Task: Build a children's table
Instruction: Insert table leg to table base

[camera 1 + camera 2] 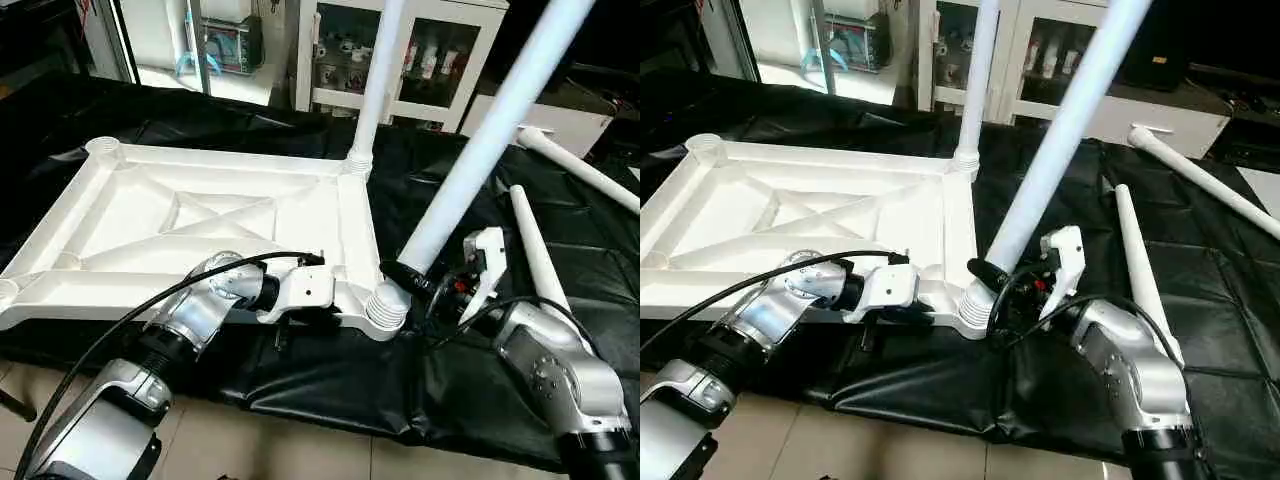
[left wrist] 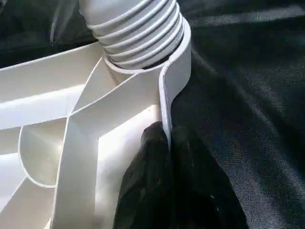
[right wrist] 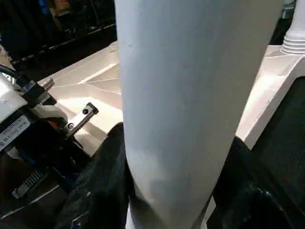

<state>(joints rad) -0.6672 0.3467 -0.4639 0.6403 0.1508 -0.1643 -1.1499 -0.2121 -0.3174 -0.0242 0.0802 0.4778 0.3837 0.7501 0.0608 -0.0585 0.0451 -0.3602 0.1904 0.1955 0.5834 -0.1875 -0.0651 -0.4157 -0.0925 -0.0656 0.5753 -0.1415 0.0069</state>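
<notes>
Currently the tabletop (image 1: 210, 225) lies underside up on the black-covered desk (image 1: 300, 385), with one leg (image 1: 375, 80) already standing upright in the far right corner socket. We treat seating the second leg (image 1: 490, 135) in the near right socket (image 1: 387, 305) as the step in hand. That leg leans away to the right, its ribbed end sitting in or on the socket; we cannot tell how deep it has gone.

Two spare legs (image 1: 535, 245) lie on the desk beyond the right arm, clear of the work.

The right gripper (image 1: 405, 277) has its jaws closed around the leaning leg just above the ribbed end. The left gripper (image 1: 300, 300) has its jaws pinched on the tabletop's thin edge wall, close beside the same socket, as the left wrist view shows.

To do the step well, we judge the following:

1. Keep the left grip firm so the tabletop cannot slide or lift.
2. Bring the leg upright before pressing, matching the standing leg.
3. Press along the leg's own axis; a push while tilted could jam the ribs or lever the socket wall.
4. Seat the ribs evenly all round.
</notes>
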